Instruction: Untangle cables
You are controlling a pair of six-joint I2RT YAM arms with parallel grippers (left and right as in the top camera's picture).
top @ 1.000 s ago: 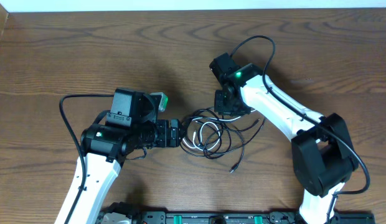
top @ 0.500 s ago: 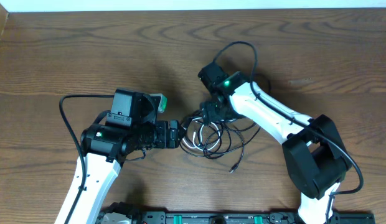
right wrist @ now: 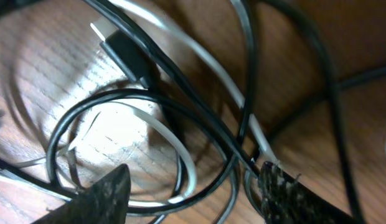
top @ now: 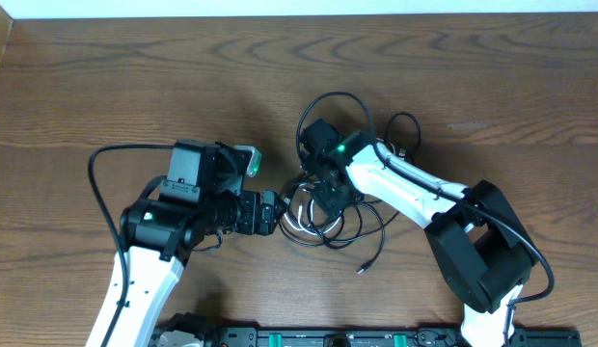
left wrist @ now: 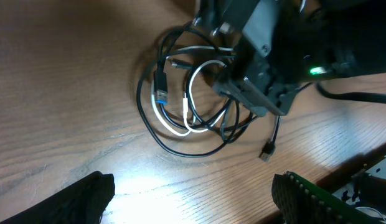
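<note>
Overhead view first. What is the biggest thing there? (Ana)

The brown wood desk. It fills the whole picture. (Ben)

And next? (Ana)

Two white and black arms. The left arm comes up from the bottom and bends toward the middle. The right arm reaches in from the bottom right. (Ben)

Where are their tools? (Ana)

The left tool is just beside the left edge of the cables. In the left wrist view its fingers stand wide apart, with only bare desk between them. It is let go and holds nothing. (Ben)

And the other one? (Ana)

The right tool sits right on top of the heap. In the right wrist view its fingers are apart, and cords run across the gap. It is not squeezed shut. (Ben)

So where are the cables? (Ana)

In the middle of the desk, under the right tool, all in one messy heap of loops. Most are black. One white cord curls inside the black loops. (Ben)

Any little bits? (Ana)

A loose plug lies off the heap, toward the bottom edge. A plug with a blue tip lies inside the loops. (Ben)
</note>
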